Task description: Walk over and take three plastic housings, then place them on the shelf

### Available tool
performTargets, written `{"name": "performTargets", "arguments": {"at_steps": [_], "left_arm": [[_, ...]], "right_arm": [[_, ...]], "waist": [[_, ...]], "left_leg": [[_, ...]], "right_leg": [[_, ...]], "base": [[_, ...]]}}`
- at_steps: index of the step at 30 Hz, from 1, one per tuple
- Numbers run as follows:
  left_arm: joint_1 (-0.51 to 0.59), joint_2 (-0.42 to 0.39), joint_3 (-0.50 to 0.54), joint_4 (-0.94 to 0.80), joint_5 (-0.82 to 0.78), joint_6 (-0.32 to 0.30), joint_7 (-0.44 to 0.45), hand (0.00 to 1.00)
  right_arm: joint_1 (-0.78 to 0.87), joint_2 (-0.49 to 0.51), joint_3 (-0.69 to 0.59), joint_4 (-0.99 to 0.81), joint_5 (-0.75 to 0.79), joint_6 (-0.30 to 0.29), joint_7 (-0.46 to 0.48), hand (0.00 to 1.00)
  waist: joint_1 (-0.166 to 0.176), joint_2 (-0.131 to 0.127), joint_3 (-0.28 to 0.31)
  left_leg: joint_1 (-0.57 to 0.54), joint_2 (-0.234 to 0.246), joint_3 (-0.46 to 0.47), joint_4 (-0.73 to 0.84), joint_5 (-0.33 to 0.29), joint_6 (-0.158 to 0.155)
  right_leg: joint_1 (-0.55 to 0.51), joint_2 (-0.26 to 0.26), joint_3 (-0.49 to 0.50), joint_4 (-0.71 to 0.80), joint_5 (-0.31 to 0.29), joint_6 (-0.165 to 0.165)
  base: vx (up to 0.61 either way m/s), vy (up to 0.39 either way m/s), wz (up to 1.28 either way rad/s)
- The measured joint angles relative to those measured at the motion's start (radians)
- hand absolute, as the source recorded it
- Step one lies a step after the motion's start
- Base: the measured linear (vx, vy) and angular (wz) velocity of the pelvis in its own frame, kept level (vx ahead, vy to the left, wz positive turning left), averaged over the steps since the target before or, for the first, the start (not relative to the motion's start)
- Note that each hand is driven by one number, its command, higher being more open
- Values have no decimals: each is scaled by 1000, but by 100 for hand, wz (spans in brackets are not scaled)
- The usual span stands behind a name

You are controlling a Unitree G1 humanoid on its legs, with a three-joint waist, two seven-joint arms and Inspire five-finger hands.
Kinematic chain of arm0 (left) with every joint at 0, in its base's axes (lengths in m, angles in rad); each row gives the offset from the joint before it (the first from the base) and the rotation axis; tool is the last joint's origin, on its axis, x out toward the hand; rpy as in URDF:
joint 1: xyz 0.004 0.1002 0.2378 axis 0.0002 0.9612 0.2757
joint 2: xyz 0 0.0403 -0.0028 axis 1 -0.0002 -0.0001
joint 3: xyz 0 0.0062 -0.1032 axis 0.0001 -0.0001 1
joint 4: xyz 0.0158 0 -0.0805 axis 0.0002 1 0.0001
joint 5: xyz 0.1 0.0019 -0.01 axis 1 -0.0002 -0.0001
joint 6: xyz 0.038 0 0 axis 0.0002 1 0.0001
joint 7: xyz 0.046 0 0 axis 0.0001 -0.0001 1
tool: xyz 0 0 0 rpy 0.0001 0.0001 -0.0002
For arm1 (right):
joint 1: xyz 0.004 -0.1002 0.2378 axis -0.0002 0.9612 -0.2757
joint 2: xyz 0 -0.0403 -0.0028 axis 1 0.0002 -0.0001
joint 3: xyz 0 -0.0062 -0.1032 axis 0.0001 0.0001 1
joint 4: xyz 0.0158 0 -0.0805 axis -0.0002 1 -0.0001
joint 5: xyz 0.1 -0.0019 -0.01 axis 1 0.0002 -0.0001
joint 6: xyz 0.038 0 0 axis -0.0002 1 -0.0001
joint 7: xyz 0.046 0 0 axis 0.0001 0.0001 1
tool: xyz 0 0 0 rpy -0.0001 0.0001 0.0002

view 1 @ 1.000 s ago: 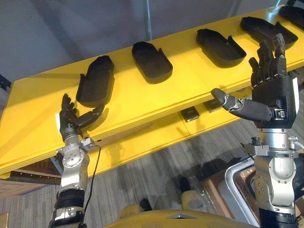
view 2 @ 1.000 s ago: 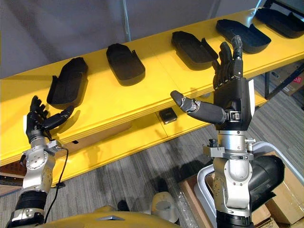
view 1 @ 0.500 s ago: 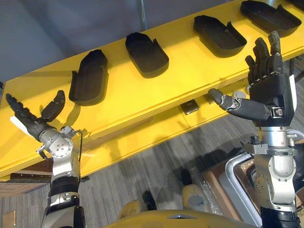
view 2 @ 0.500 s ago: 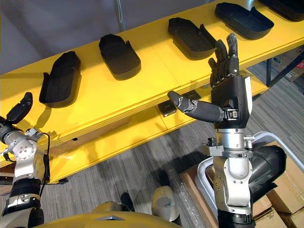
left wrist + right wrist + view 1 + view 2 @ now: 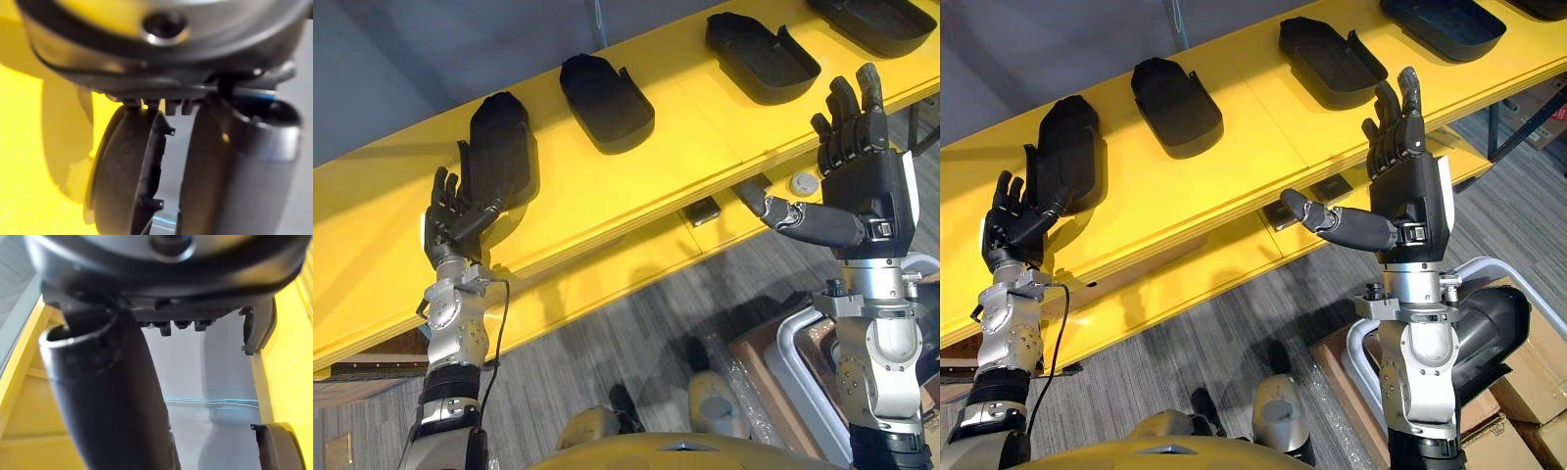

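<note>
Five black plastic housings lie in a row on the top board of the yellow shelf point(image 5: 607, 191), well apart from one another. Each is a long, shallow shell of matte plastic with a thin raised rim, one rounded end and one squarer end. All have the long axis running across the board from front edge to back, slanted a little.

The leftmost housing point(image 5: 501, 147) points its rounded end toward the front edge. The second housing point(image 5: 605, 103) and the third housing point(image 5: 762, 57) turn their rounded ends toward the front edge. The fourth housing point(image 5: 886, 20) is cut off by the view's edge.

The left hand point(image 5: 447, 223) hovers at the near end of the leftmost housing, fingers apart and lightly bent, thumb stretched toward the shell; whether it touches cannot be told. In the left wrist view that shell shows its curved side and small tabs along the rim.

The right hand point(image 5: 864, 186) stands upright before the front edge, between the third and fourth housings, empty, fingers straight and close together, thumb out sideways. A smooth yellow lower board point(image 5: 607, 284) lies beneath
</note>
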State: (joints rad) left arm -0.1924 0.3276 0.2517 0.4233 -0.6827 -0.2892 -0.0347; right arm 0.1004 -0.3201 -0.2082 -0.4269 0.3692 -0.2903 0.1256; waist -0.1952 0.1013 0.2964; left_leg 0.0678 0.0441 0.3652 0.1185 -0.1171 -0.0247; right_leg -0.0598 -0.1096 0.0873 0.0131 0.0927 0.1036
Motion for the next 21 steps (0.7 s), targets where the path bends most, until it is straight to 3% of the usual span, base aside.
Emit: {"name": "performTargets", "arguments": {"at_steps": [4,16,21], "left_arm": [[2,0,-4,3,-36,0,-41,100],[10,0,-10,-1,-54,-1,-36,100],[16,-1,-26,-5,72,-15,105,100]], "right_arm": [[0,0,1,0,0,0,0,100],[1,0,5,0,-1,9,6,100],[-2,0,41,0,25,34,75,100]], "waist": [[0,4,3],[1,3,4],[0,2,5]], "left_leg": [[0,0,2,0,0,0],[7,0,0,-2,0,0],[11,1,-8,-2,0,0]], "right_leg": [[1,0,1,-4,1,2],[14,-2,-2,-17,5,2],[31,-5,-13,-32,9,3]], "base": [[-23,-8,-1],[0,0,0],[-6,-5,3]]}}
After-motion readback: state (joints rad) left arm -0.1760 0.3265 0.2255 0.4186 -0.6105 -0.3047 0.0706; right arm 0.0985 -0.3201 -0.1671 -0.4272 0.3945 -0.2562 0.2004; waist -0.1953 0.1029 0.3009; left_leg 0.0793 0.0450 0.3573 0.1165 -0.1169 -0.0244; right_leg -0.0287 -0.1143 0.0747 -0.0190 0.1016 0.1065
